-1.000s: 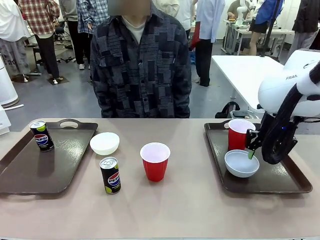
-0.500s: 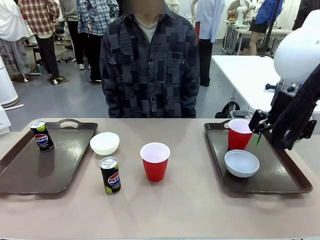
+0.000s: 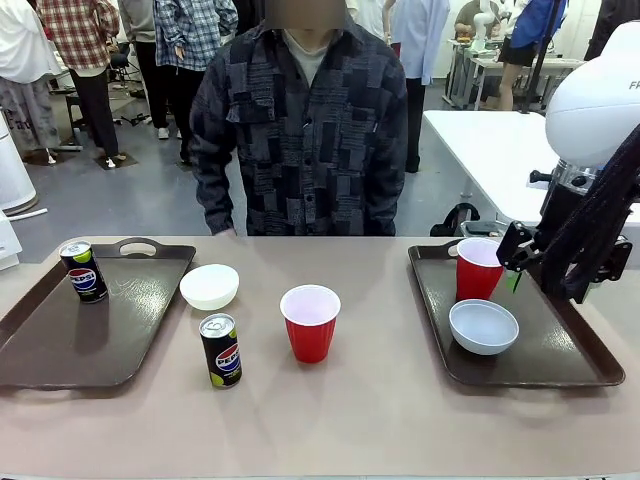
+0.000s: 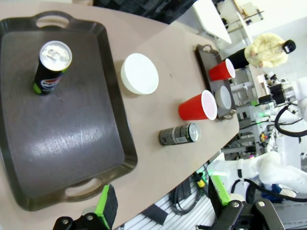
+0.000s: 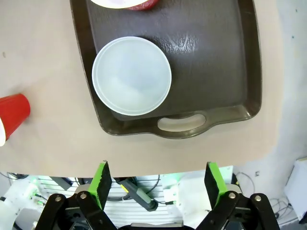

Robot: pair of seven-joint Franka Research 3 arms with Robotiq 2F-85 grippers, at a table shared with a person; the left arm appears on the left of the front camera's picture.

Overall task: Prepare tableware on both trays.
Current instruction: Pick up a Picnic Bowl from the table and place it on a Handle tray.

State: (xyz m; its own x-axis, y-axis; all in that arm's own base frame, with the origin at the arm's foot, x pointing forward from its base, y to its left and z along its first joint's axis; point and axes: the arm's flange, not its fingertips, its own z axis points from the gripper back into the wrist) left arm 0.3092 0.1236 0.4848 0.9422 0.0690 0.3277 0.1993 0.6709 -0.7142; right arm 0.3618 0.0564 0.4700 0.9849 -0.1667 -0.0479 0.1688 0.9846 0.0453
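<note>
At this moment you had the right gripper (image 5: 157, 173) spread fully and holding nothing, raised above the near end of the right tray (image 3: 565, 345). That tray carried the tray bowl (image 3: 483, 326) toward its near left corner, with the tray cup (image 3: 478, 268) upright just behind it. The left gripper (image 4: 162, 196) was likewise wide open and empty, high over the near edge of the left tray (image 4: 72, 134). The tray can (image 3: 83, 270) stood upright at that tray's far left corner. On the bare table (image 3: 380, 400), the loose bowl (image 3: 209, 286) sat just beside the left tray's right rim, the loose can (image 3: 220, 350) stood in front of it, and the loose cup (image 3: 310, 322) stood near the centre. A person (image 3: 300, 130) stood at the far side.
</note>
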